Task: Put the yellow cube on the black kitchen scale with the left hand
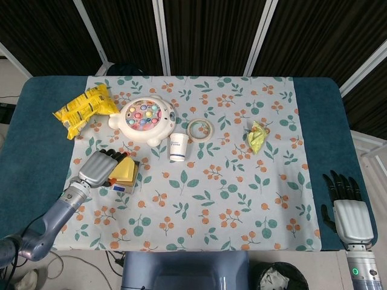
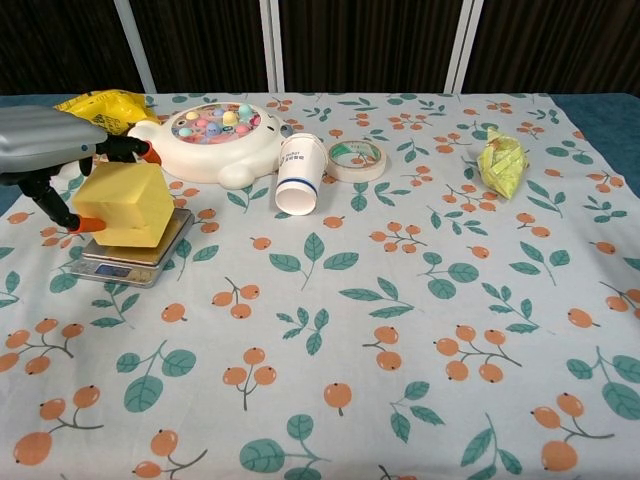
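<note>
The yellow cube [image 2: 125,203] [image 1: 125,170] rests tilted on the black kitchen scale [image 2: 130,258] [image 1: 124,184] at the table's left side. My left hand [image 2: 50,145] [image 1: 97,169] holds the cube from its left, with fingertips on its far and near sides. My right hand [image 1: 346,205] lies at the table's right front edge, fingers apart, holding nothing; it shows only in the head view.
Behind the scale sit a white fishing-game toy [image 2: 215,138], a yellow snack bag [image 2: 100,104], a tipped paper cup [image 2: 298,175] and a tape roll [image 2: 356,158]. A crumpled yellow-green wrapper [image 2: 501,162] lies at the far right.
</note>
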`<action>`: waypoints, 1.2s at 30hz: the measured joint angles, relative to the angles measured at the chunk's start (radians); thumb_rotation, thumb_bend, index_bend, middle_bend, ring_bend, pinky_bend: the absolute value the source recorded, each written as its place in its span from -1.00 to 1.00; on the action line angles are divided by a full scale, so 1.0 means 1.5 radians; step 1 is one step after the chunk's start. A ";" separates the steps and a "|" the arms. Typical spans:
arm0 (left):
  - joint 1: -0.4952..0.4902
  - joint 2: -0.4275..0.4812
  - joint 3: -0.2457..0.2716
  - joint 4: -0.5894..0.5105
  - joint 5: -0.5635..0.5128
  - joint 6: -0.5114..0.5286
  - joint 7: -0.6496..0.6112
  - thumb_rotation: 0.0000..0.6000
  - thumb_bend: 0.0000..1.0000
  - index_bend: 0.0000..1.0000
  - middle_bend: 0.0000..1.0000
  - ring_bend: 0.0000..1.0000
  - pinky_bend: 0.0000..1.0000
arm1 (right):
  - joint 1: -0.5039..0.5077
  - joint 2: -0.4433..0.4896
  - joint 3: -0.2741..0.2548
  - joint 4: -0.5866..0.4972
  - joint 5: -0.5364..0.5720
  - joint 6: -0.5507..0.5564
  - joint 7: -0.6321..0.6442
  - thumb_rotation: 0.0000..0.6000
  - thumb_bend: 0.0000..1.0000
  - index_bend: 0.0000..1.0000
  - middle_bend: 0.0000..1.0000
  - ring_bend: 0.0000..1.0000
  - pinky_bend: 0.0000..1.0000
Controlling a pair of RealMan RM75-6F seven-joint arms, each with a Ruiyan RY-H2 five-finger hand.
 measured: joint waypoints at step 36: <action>0.184 0.136 0.001 -0.144 0.078 0.313 -0.044 1.00 -0.74 -0.90 -0.95 -1.00 -0.73 | -0.003 0.005 0.000 -0.005 -0.004 0.007 0.003 1.00 0.16 -1.00 -1.00 -1.00 -1.00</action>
